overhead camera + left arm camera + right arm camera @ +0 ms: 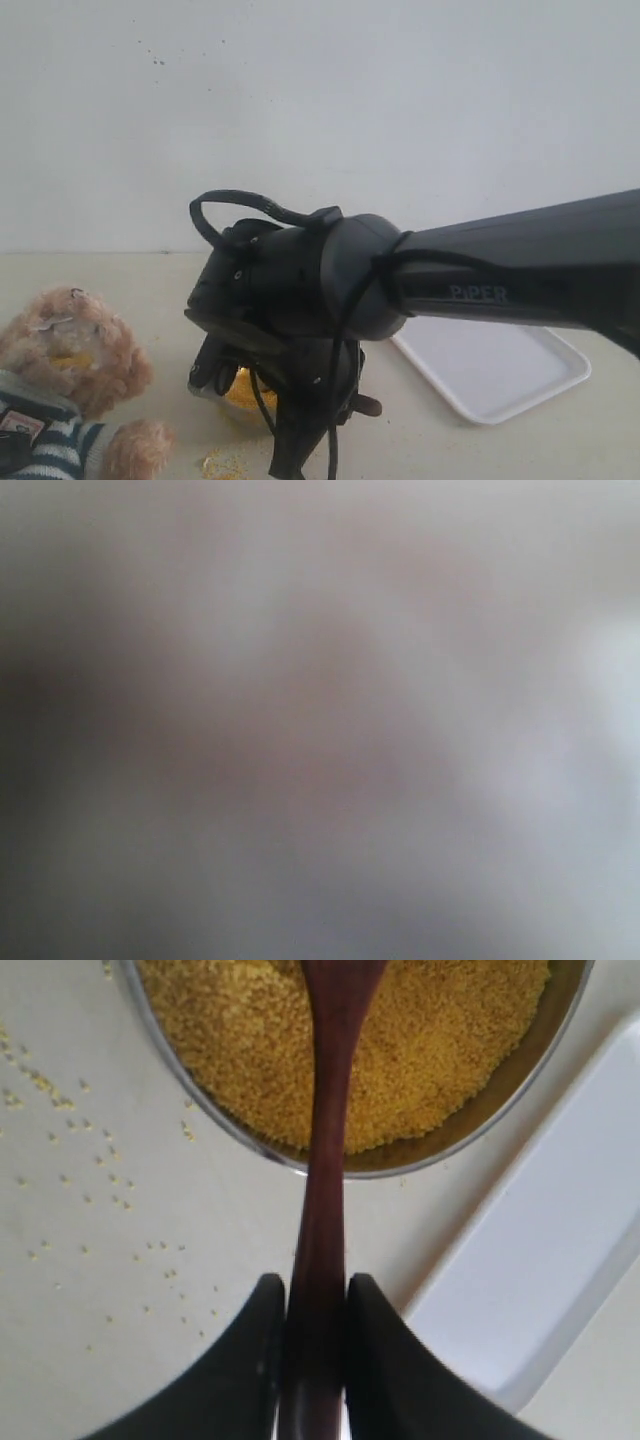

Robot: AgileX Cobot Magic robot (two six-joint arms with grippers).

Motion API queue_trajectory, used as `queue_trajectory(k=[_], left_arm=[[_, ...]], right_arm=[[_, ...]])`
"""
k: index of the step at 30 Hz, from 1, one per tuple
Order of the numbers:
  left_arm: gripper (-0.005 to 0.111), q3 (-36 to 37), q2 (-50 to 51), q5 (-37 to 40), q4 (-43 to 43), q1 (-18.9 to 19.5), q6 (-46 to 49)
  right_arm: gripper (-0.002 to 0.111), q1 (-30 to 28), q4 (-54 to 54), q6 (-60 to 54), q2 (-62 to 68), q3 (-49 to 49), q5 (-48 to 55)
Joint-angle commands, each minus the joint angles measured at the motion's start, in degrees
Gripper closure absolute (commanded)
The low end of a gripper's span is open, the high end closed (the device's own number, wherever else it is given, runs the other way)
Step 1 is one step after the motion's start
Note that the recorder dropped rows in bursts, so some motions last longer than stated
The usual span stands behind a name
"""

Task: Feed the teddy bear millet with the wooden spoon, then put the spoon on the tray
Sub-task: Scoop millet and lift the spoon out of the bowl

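Note:
My right gripper [315,1292] is shut on the handle of the dark wooden spoon [326,1110]. The spoon's head reaches over the heap of yellow millet [430,1050] in the round steel bowl [480,1120] and is cut off by the frame edge. In the exterior view the right arm's wrist [290,300] hangs over the bowl [240,395] and hides most of it. The teddy bear [70,350] sits at the lower left in its striped shirt, with yellow crumbs on its muzzle. The white tray [500,372] lies to the right. The left wrist view is a uniform blur.
Loose millet grains [90,1160] are scattered on the pale table beside the bowl, with a small spill [222,463] in front of it. The tray's rim [470,1260] runs close to the bowl. A plain white wall stands behind the table.

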Motion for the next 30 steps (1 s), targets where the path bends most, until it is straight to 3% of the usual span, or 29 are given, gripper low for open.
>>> queue_trajectory(k=[1,14,23,30], left_arm=[[0.103,0.13,-0.41,0.74,-1.08,0.07,0.27],[0.103,0.13,-0.41,0.74,-1.08,0.07,0.27],[0.103,0.13,-0.41,0.74,-1.08,0.07,0.27],[0.103,0.13,-0.41,0.74,-1.08,0.07,0.27]], right_arm=[[0.108,-2.15,4.41,-0.58,-0.9,-0.32,0.33],[0.108,-8.18,15.51,-2.19,-6.27,-0.32,-3.02],[0.108,-15.05,42.08,-13.51,-8.79,-0.32,-2.16],[0.108,-17.92,45.03,-15.46,-10.49,-0.32,1.72]])
